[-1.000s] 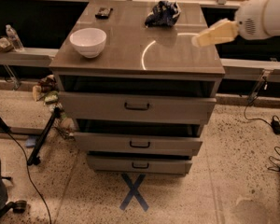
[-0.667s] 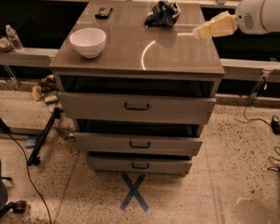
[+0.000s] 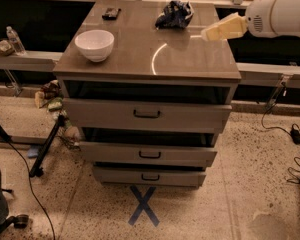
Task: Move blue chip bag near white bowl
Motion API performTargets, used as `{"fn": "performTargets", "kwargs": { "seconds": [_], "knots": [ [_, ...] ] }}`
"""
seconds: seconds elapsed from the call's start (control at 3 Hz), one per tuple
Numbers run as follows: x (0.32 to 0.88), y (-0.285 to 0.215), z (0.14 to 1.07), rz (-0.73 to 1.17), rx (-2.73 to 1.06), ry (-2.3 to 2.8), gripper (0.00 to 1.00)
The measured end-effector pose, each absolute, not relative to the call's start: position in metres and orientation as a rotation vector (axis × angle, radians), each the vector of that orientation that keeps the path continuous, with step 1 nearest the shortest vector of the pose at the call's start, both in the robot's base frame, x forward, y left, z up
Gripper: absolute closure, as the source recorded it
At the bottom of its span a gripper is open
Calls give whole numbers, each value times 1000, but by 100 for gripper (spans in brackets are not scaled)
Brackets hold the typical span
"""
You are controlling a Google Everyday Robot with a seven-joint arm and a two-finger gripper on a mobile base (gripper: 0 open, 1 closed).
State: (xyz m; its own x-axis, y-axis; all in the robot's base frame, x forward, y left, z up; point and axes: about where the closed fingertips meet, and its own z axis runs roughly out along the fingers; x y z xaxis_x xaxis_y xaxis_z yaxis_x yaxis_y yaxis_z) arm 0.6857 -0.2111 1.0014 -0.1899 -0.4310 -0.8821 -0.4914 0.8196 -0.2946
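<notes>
On the table (image 3: 190, 59), the bowl (image 3: 94, 44) sits front left. The chip bag (image 3: 174, 13) lies at the back, right of centre, well apart from the bowl. A small flat thing (image 3: 111, 13) lies back left, behind the bowl. My fingers (image 3: 225, 28) hang above the table's right side, near the bag, to its right.

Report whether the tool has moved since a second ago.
Yes. The tool has shifted slightly toward the back edge of the cabinet, closer to the blue chip bag, which stayed put.
</notes>
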Motion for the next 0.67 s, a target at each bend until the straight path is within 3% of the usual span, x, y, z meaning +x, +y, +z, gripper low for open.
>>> {"fn": "performTargets", "kwargs": {
  "seconds": [0.67],
  "knots": [
    [784, -200, 966, 86, -489, 1789, 0]
  ]
}}
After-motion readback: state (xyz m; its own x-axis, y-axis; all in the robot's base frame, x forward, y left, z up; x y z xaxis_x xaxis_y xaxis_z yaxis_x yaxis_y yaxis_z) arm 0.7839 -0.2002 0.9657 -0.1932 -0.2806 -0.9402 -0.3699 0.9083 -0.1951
